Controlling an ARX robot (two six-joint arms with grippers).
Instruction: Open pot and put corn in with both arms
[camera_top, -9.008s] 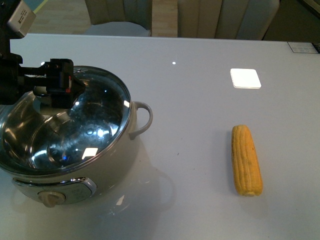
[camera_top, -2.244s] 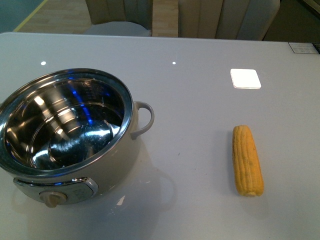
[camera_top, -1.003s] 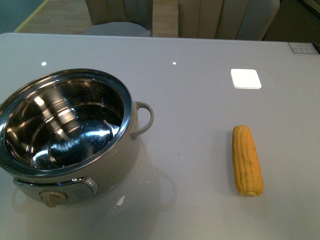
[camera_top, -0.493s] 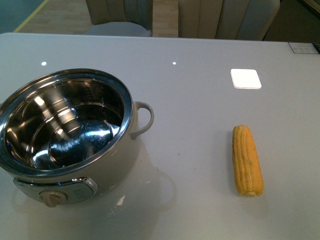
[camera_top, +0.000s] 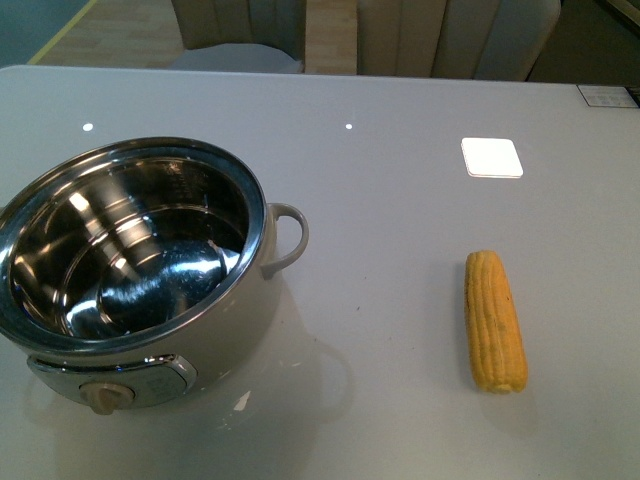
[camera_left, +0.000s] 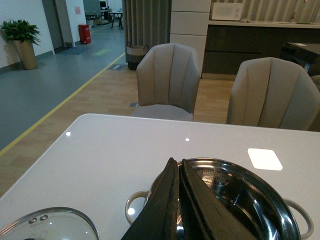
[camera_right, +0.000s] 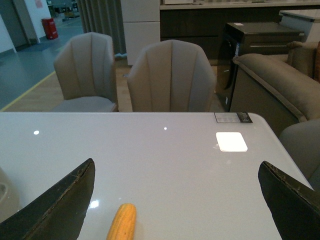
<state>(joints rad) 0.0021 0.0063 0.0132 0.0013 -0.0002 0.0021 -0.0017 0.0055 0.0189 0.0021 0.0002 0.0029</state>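
Note:
The cream pot (camera_top: 140, 270) stands lidless at the table's left, its steel interior bare; the left wrist view shows it too (camera_left: 240, 195). Its glass lid (camera_left: 47, 227) lies flat on the table beside it, seen only in the left wrist view. The yellow corn (camera_top: 494, 320) lies on the table to the right, far from the pot. My left gripper (camera_left: 176, 162) hangs above the pot's near rim, shut with nothing between its fingers. My right gripper (camera_right: 177, 172) is open wide above the table, the corn's tip (camera_right: 122, 222) low between its fingers. Neither arm shows in the front view.
A bright light patch (camera_top: 491, 157) reflects on the grey table (camera_top: 400, 220) behind the corn. Beige chairs (camera_left: 167, 82) stand along the far edge. A small label (camera_right: 233, 117) lies at the table's far right corner.
Nine seconds ago my left gripper was open at the glass lid on the pot; the pot now stands without it and the arm has left the front view. Pot and corn have not moved.

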